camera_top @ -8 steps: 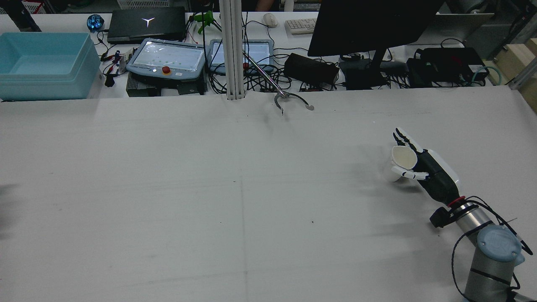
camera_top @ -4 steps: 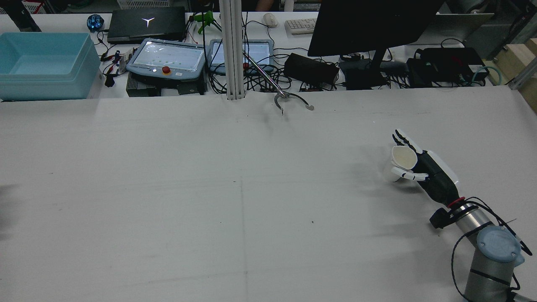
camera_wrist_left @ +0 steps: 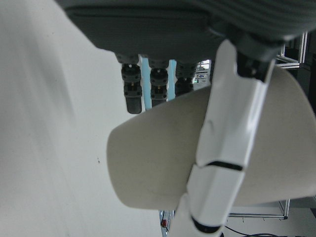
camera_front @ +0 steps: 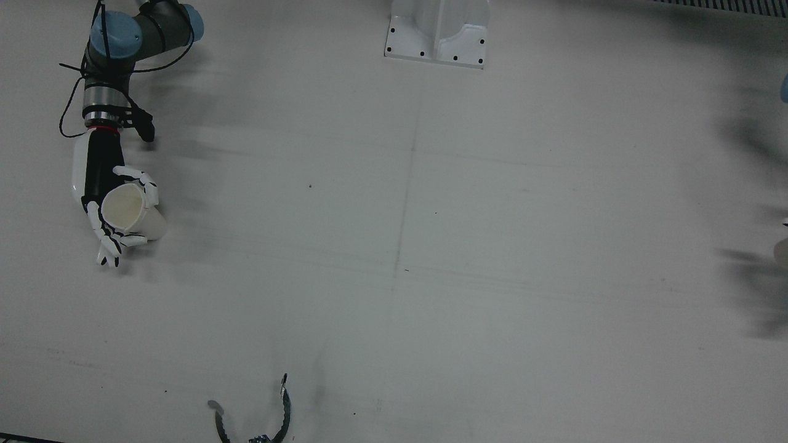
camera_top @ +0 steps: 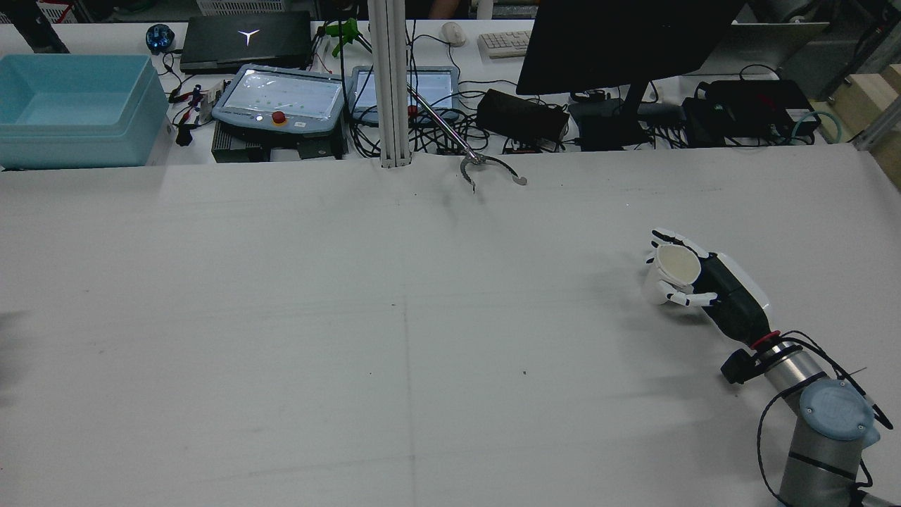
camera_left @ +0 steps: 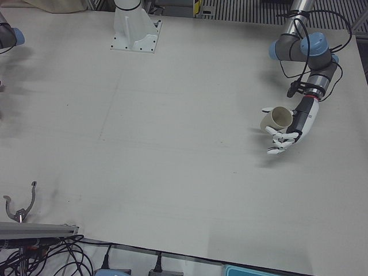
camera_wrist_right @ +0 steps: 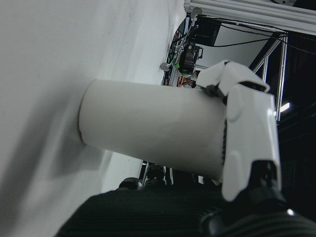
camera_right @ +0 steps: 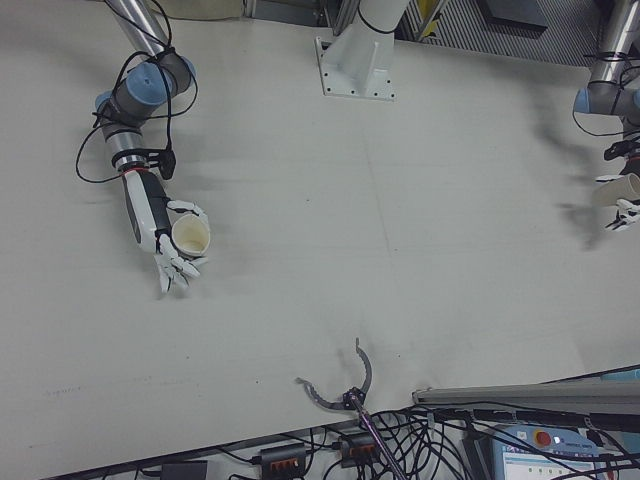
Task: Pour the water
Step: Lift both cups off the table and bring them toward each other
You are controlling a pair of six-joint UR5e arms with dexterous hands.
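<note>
The fingers [camera_top: 674, 235] of the right hand [camera_top: 707, 282] curl around the right cup [camera_top: 677, 267], grasping it mouth-up; its base seems to rest on the table [camera_top: 422, 317], though I cannot be sure. The left hand [camera_left: 291, 127] grips the left cup [camera_left: 277, 118], tilted, well apart across the table's width. Pouring likely needs the cups brought together first. Both cups are plain, with no readable writing.
</note>
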